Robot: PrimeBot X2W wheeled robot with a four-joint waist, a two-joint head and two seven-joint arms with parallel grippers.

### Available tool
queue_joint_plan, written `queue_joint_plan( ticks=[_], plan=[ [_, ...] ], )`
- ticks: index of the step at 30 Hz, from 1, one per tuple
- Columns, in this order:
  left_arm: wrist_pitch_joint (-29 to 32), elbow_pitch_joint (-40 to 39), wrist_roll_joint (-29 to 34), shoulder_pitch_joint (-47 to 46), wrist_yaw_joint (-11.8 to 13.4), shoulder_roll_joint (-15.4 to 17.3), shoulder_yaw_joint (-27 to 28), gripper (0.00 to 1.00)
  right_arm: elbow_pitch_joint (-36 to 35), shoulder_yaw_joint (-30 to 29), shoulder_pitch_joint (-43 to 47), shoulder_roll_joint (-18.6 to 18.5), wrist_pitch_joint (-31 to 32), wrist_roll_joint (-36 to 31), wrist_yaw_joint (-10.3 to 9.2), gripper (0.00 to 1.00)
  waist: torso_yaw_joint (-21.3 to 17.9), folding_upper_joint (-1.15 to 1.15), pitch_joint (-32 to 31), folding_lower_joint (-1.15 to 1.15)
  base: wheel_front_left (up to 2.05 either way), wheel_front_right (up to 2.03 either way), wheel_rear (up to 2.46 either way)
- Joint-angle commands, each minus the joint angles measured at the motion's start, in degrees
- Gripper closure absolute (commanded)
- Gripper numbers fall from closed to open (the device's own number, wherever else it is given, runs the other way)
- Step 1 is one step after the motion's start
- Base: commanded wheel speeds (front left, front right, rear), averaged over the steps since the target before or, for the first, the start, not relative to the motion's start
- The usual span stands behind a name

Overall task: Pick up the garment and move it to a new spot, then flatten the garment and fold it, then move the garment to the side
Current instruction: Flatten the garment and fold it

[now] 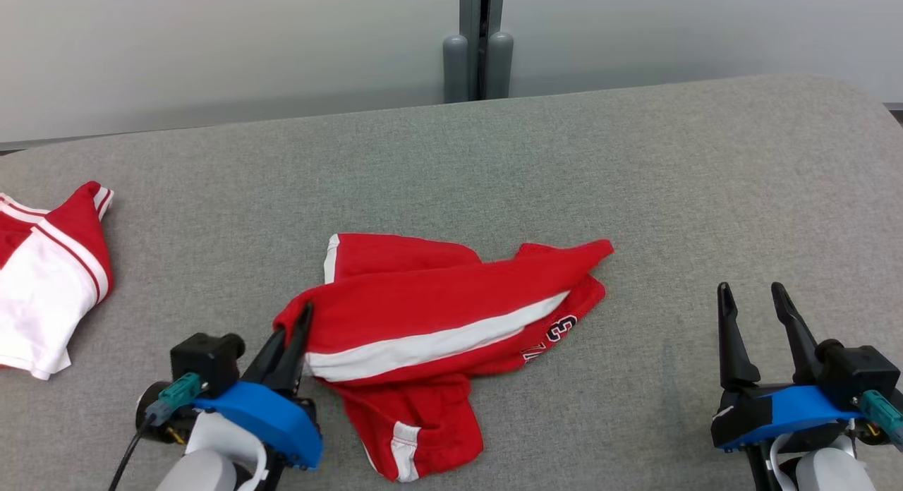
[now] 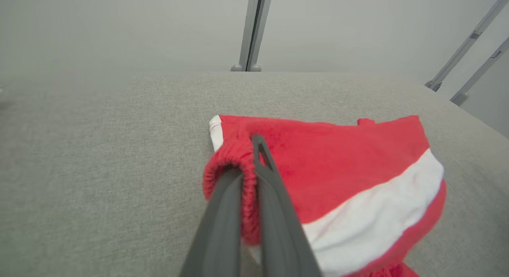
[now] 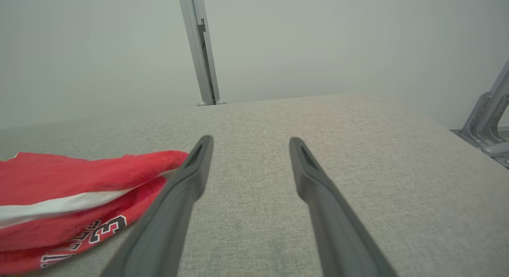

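A: Where is the crumpled red knit garment with the broad white stripe [image 1: 423, 300] found?

B: It is seen bunched on the grey fabric-covered table [image 1: 635, 159], near the front edge and left of centre. It is folded over itself, and black lettering is shown at its right end. A second red-and-white garment [image 1: 49, 279] is laid well apart at the far left.

A: How are the grippers set?

B: The left gripper [image 1: 303, 318] is closed tight on the ribbed hem at the garment's left corner. The cloth is pinched between the two dark fingers and curled over one of them. The right gripper [image 1: 750, 293] is held wide open and empty, over bare table well to the right of the garment.

A: How is the cloth expected to handle?

B: It is judged light, soft and limp, so drooping and dragging from a single pinch are likely. A thick hem is best taken, since more is given to grip there. For flattening, the opposite right-hand corner is probably best taken by the free gripper, so the cloth can be stretched between two holds.
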Motion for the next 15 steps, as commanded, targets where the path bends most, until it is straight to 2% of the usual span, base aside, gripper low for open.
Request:
queue_joint_plan(
  ticks=[1,6,12,13,14,15],
  plan=[
    [0.0,0.3,-0.4,0.8,0.3,0.6,0.7,1.00,0.3,-0.2,-0.2,0.0,-0.2,-0.1,0.01,0.00,0.1,0.00,0.0,0.00,0.00,0.00,0.00],
    [0.3,2.9,-3.9,2.9,0.0,0.3,2.5,1.00,1.1,0.2,0.0,0.0,-0.2,-0.2,0.01,0.00,0.9,0.00,-0.7,0.00,0.00,0.00,0.00],
    [-0.9,8.5,-4.2,2.6,-0.2,-1.1,1.7,1.00,2.7,2.0,-0.6,0.0,-0.2,0.2,0.01,0.00,1.4,0.00,-1.9,0.00,0.00,0.00,0.00],
    [-1.4,9.1,-4.2,2.4,-0.3,-1.4,1.7,0.94,3.1,2.2,-0.6,0.0,-0.2,0.0,0.01,0.00,1.4,0.00,-2.0,0.00,0.00,0.00,0.00],
    [-2.1,9.6,-3.9,2.1,-0.3,-1.7,1.6,0.76,3.6,2.5,-0.6,0.0,-0.2,-0.2,0.01,0.00,1.5,0.00,-2.2,0.00,0.00,0.00,0.00],
    [-2.8,10.0,-3.7,2.0,-0.2,-2.1,1.4,0.53,4.1,2.7,-0.7,0.0,-0.1,-0.4,0.01,0.00,1.6,0.00,-2.3,0.00,0.00,0.00,0.00]
  ],
)
